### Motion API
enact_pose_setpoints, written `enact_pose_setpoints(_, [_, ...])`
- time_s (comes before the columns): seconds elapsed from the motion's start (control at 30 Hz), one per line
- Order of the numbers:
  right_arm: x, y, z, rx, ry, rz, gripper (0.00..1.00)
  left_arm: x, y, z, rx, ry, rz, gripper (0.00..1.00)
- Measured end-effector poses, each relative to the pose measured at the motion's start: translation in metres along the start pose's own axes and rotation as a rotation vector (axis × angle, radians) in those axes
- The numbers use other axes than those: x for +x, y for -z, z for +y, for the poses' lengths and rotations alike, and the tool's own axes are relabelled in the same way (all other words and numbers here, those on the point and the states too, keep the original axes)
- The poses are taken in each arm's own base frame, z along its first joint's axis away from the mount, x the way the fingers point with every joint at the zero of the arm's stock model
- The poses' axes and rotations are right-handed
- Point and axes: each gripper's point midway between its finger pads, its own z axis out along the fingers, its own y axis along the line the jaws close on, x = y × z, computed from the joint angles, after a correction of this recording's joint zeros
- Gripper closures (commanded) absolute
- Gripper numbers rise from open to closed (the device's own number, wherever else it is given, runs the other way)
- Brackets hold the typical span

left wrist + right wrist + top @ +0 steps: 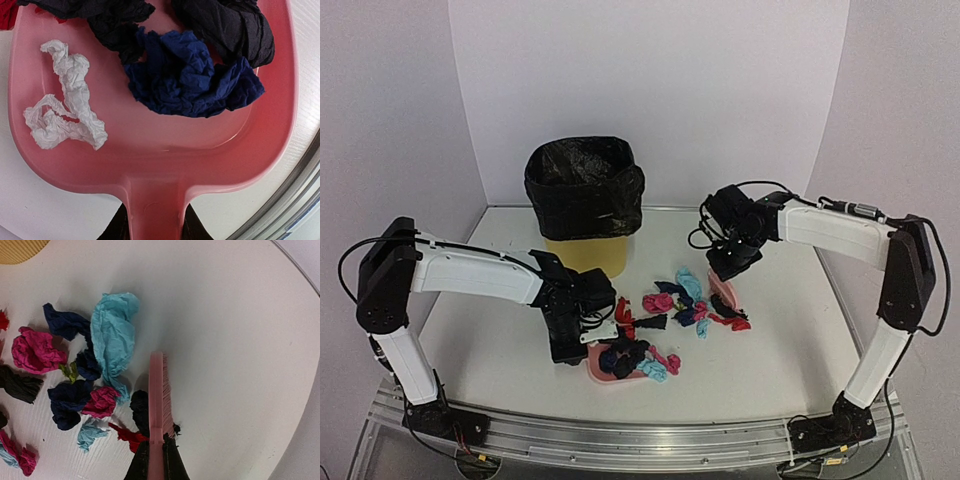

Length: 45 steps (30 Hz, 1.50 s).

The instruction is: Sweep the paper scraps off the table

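Pink dustpan (150, 165) nearest front edge, handle clamped in left gripper (152, 227); navy, black, white wads (195, 80) inside. Loose paper scraps (685, 300) at pan's 1 o'clock. Right gripper (156, 460) pinches brush (159, 390), bristles apparently on table (770, 350). Keep pan lip flat, drag brush low toward 7 o'clock. White top, white walls (650, 80); black-lined bin (585, 185) at 12.

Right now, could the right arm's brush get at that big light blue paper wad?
Probably yes. The brush in the right gripper stands just beside the light blue wad, with only bare table between them.
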Motion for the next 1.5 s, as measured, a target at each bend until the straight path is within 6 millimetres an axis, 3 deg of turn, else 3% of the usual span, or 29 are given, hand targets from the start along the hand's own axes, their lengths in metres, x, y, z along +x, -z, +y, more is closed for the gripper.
enact_pose_setpoints(0.2, [0.001, 0.004, 0.031, -0.093, 0.041, -0.003, 1.00, -0.009, -0.003, -0.001, 0.014, 0.005, -0.016, 1.00])
enact_pose_setpoints(0.6, [0.003, 0.029, 0.126, -0.207, 0.059, -0.033, 1.00, -0.019, -0.005, -0.002, 0.030, 0.033, -0.048, 1.00])
enact_pose_setpoints(0.8, [0.001, 0.037, 0.147, -0.243, -0.026, -0.031, 1.00, -0.022, -0.005, -0.002, 0.030, 0.045, -0.061, 1.00])
enact_pose_setpoints(1.17, [-0.004, 0.039, 0.145, -0.215, -0.126, -0.044, 1.00, -0.027, -0.008, -0.001, 0.023, 0.058, -0.097, 1.00])
enact_pose_setpoints(1.37, [-0.010, 0.048, 0.119, -0.106, -0.139, -0.117, 1.00, -0.025, -0.002, -0.002, 0.010, 0.058, -0.159, 1.00])
enact_pose_setpoints(1.5, [-0.008, 0.066, 0.095, -0.033, -0.154, -0.176, 1.00, -0.022, 0.005, -0.003, -0.001, 0.058, -0.201, 1.00])
